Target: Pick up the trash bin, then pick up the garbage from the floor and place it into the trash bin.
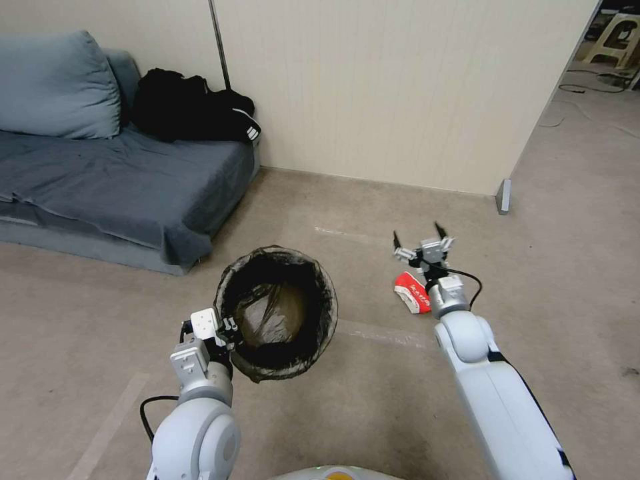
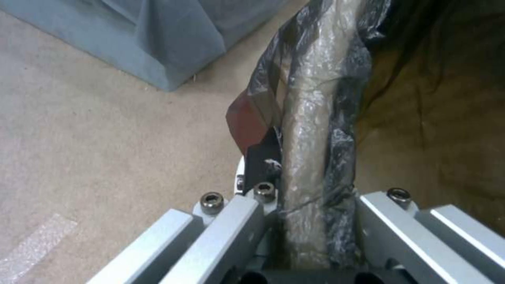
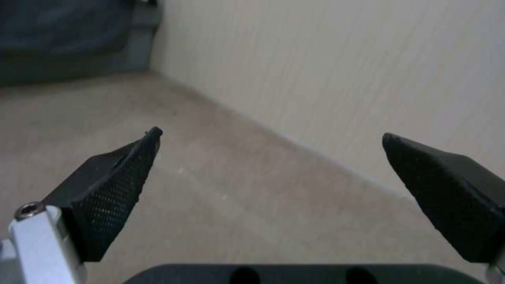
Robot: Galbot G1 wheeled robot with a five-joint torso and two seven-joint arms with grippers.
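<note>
Left gripper point(image 1: 230, 328) clamps the bin point(image 1: 277, 313) rim, lifted; right gripper point(image 1: 423, 241) gapes wide above a wrapper point(image 1: 411, 293).

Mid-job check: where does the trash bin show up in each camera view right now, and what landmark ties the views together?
Head view: trash bin at centre-left, left gripper shut on its rim.
Left wrist view: the bin's bag-covered rim runs up from between the fingers, interior beside it.
Right wrist view: floor and wall beyond the open right gripper.
Shared landmark: the grey sofa.
</note>
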